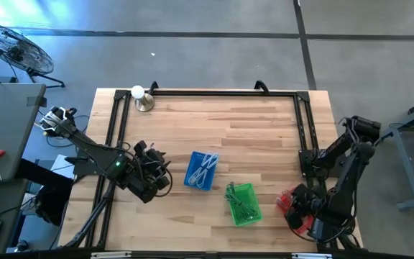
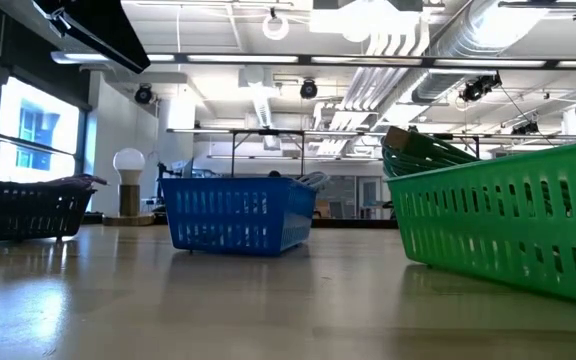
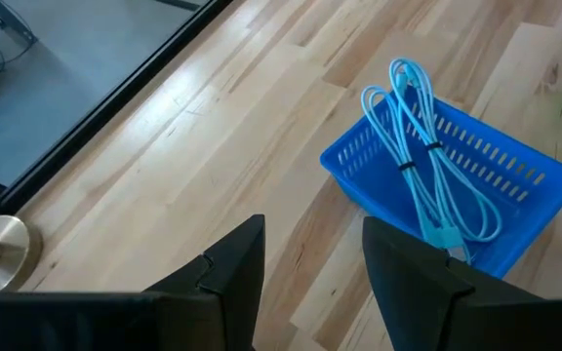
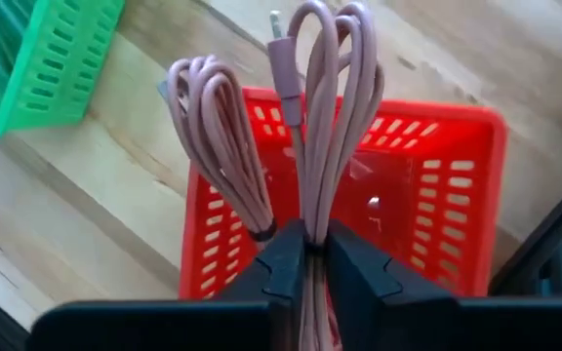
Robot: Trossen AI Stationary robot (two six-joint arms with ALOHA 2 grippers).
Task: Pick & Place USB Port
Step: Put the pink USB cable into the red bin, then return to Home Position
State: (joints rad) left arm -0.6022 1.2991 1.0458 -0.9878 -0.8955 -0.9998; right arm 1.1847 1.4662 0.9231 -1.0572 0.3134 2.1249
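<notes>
Right gripper (image 4: 305,255) clamped on pink cable (image 4: 325,117) above red basket (image 4: 437,185) near table edge; left gripper (image 3: 305,268) open.

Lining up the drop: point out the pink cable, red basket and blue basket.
pink cable (image 4: 330,127), right wrist view, on its looped strands.
red basket (image 4: 437,195), right wrist view, on its slotted wall.
blue basket (image 3: 501,161), left wrist view, on its rim.

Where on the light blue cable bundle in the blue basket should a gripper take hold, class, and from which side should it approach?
Probably at the dark tie cinching the light blue cable, where the loops bunch narrowest. Come from above: the blue basket walls block the sides, while the loops rise over its rim. The left gripper, open and empty, is nearest.
</notes>
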